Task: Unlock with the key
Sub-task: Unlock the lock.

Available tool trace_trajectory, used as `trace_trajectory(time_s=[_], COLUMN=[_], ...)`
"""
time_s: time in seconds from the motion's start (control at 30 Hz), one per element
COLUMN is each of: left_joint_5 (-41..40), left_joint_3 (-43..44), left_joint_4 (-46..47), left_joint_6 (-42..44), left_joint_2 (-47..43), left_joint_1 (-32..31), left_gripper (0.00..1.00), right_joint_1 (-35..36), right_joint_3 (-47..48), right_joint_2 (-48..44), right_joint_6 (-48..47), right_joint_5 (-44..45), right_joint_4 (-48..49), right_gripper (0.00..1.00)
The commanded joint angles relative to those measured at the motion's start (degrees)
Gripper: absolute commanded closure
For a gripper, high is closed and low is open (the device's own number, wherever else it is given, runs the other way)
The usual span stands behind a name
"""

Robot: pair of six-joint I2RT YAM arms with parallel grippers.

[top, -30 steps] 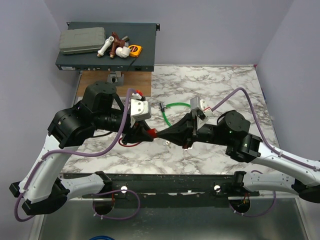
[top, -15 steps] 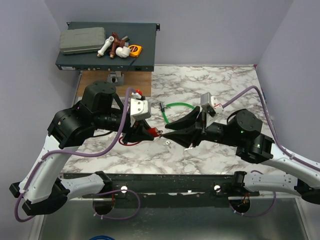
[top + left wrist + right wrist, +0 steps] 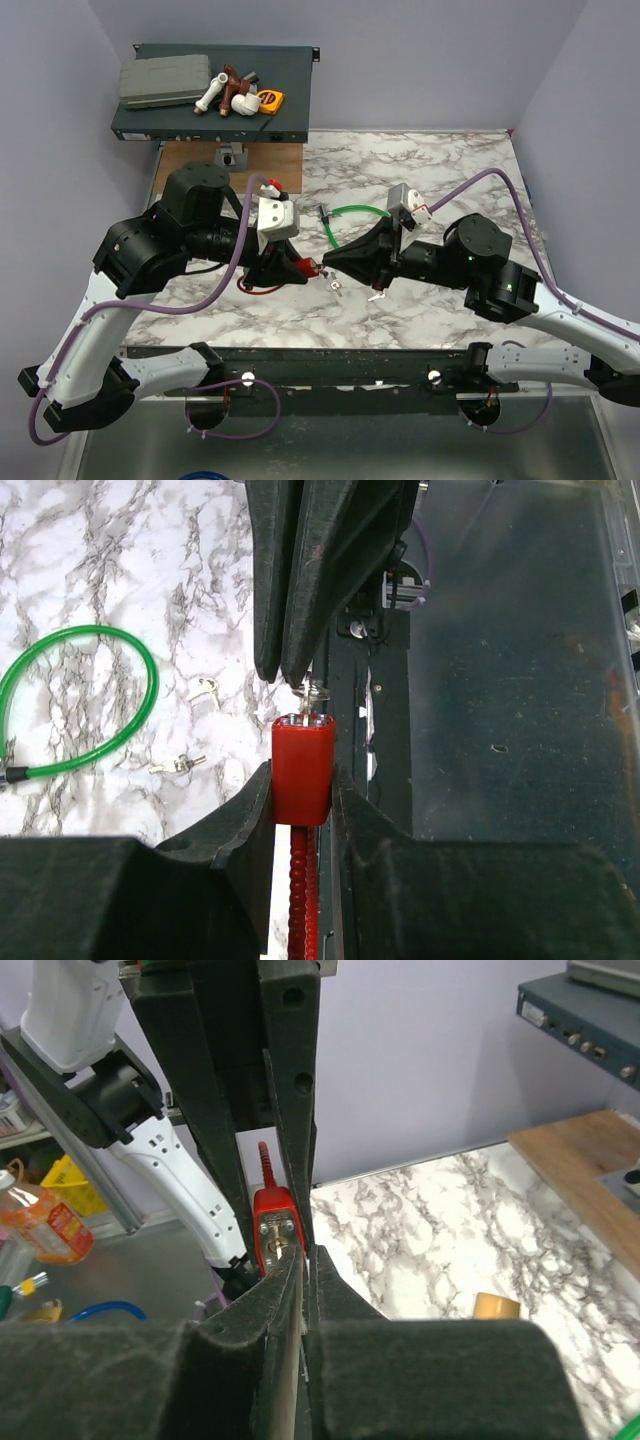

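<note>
My left gripper (image 3: 302, 780) is shut on a red lock body (image 3: 302, 765) and holds it above the marble table, with its ribbed red cable (image 3: 297, 900) hanging below. The small silvery key (image 3: 316, 692) sticks out of the lock's end face. In the right wrist view the key (image 3: 275, 1247) sits in the brass keyhole of the red lock (image 3: 272, 1222). My right gripper (image 3: 305, 1252) meets the lock head-on, and its fingers are right beside the key's head. In the top view the left gripper (image 3: 300, 266) and the right gripper (image 3: 328, 263) nearly touch tip to tip at the table's middle.
A green cable loop (image 3: 350, 212) lies on the marble behind the grippers. Small spare keys (image 3: 178, 764) lie beside it. A red cable (image 3: 258, 288) trails under the left gripper. A dark equipment box (image 3: 215, 95) with tools stands at the back left, next to a wooden board (image 3: 255, 163).
Half a second ago my right gripper was drawn back to the right with its fingers spread. It has come back to the lock and is nearly closed beside the key. The left arm held still.
</note>
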Motion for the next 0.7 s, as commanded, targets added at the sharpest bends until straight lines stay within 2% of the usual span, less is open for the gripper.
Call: trace_trajectory(time_s=[0.0, 0.13, 0.4, 0.67], left_joint_5=[2.64, 2.82, 3.40, 3.85], left_joint_3=[0.81, 0.82, 0.53, 0.47], left_joint_4=[1.46, 1.54, 1.48, 1.46], left_joint_6=[-0.45, -0.67, -0.63, -0.71], left_joint_2=[-1.15, -1.13, -1.57, -1.58], left_joint_1=[0.53, 0.70, 1.04, 1.15], left_gripper=[1.00, 1.00, 1.00, 1.00], right_joint_1=[-0.07, -0.09, -0.10, -0.10], right_joint_3=[2.03, 1.77, 2.31, 2.38], right_joint_2=[0.20, 0.24, -1.52, -0.77], right_joint_6=[-1.09, -1.07, -1.56, -0.67], right_joint_5=[-2.86, -3.59, 1.25, -2.27], right_joint_4=[-1.55, -1.48, -1.97, -1.05], right_gripper=[0.94, 0.97, 0.87, 0.85])
